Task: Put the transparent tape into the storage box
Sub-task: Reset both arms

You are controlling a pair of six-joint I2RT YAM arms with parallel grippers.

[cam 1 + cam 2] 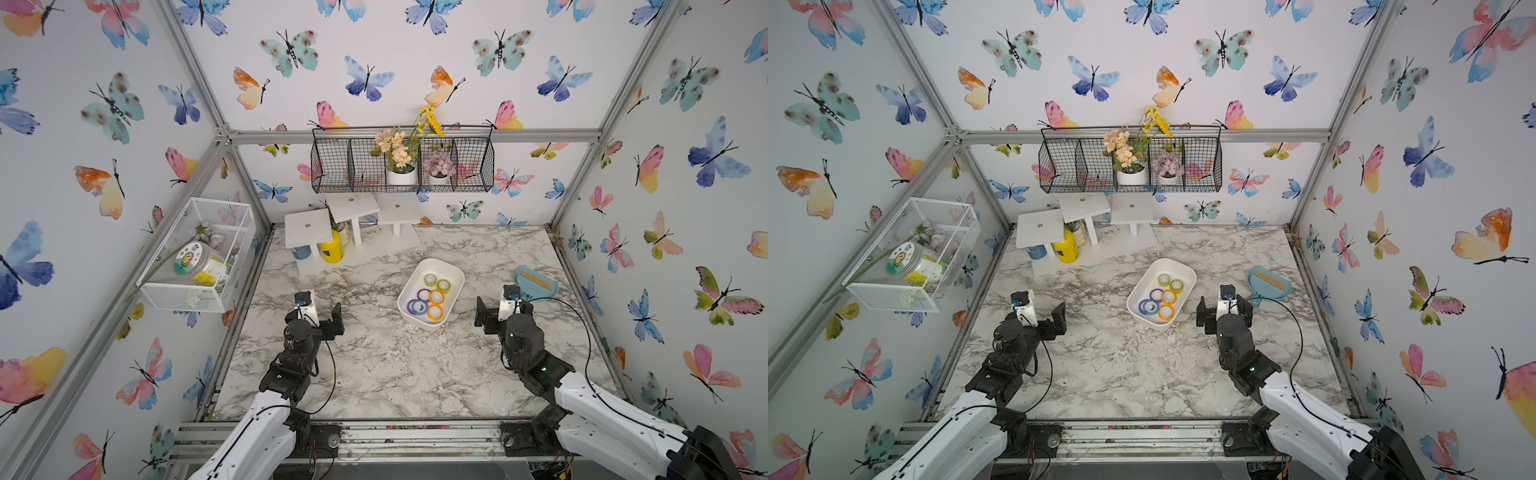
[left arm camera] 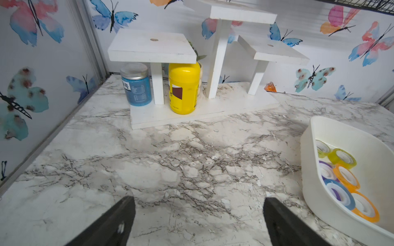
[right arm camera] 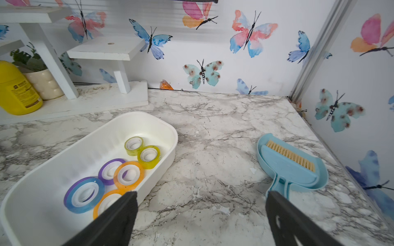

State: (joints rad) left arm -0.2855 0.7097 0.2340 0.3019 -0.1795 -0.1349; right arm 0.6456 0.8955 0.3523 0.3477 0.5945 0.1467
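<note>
Plainly, all six tape rolls (image 3: 117, 179) lie flat inside the storage box (image 3: 147, 125), which sits aslant on the marble-patterned bench (image 1: 374, 365) between the two arms. Two yellow-green rolls are at its far end, a purple and an orange one touch in the middle, and a blue-purple and a second orange one are at the near end. The left fingers (image 2: 115, 221) are spread wide and hold nothing, hanging over bare bench with the box off to one side. The right fingers (image 3: 119, 215) are equally wide and empty, near the box but apart from it; in the right wrist view one of them hides part of the nearest orange roll. A light blue dustpan (image 3: 292, 168) with its brush lies by the right wall. At the back left a white tiered stand (image 2: 152, 45) shelters a yellow bottle (image 2: 184, 87), a blue jar (image 2: 136, 85) and what seems to be a small potted plant (image 3: 42, 83). A black wire basket (image 1: 332, 166) hangs on the back wall, holding flower pots.
</note>
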